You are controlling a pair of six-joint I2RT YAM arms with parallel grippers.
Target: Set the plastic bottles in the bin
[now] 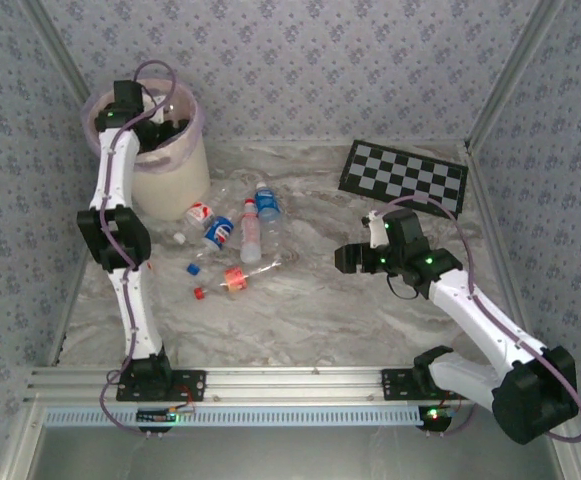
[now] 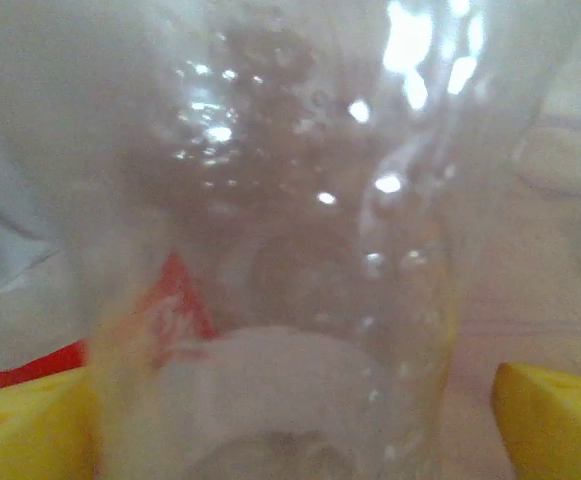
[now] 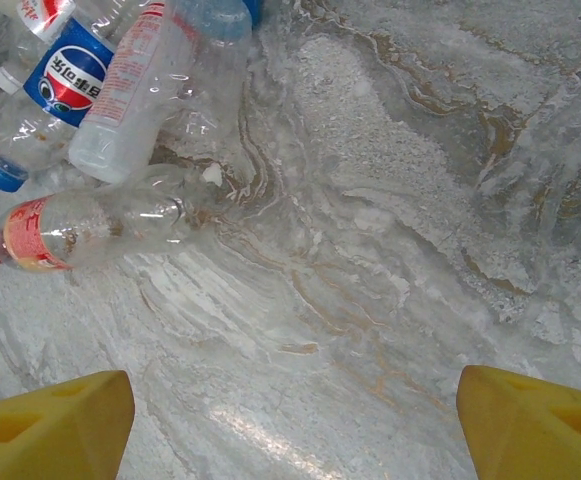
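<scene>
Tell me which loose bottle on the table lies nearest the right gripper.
The red-capped bottle with the red label, lying on its side at the pile's edge toward the right gripper; the other bottles lie farther off.

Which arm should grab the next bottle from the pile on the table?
Probably right. The right gripper hovers open near the plastic bottles; the left gripper is over the bin, a bottle between its wide jaws.

You're in a robot lab test cell, not a home. Patterned wallpaper panels (image 1: 320,60) box in a marble-look tabletop (image 1: 310,320). The left arm (image 1: 130,290) and right arm (image 1: 485,325) sit bolted to an aluminium rail (image 1: 290,380). A checkerboard (image 1: 405,177) lies back right.
</scene>
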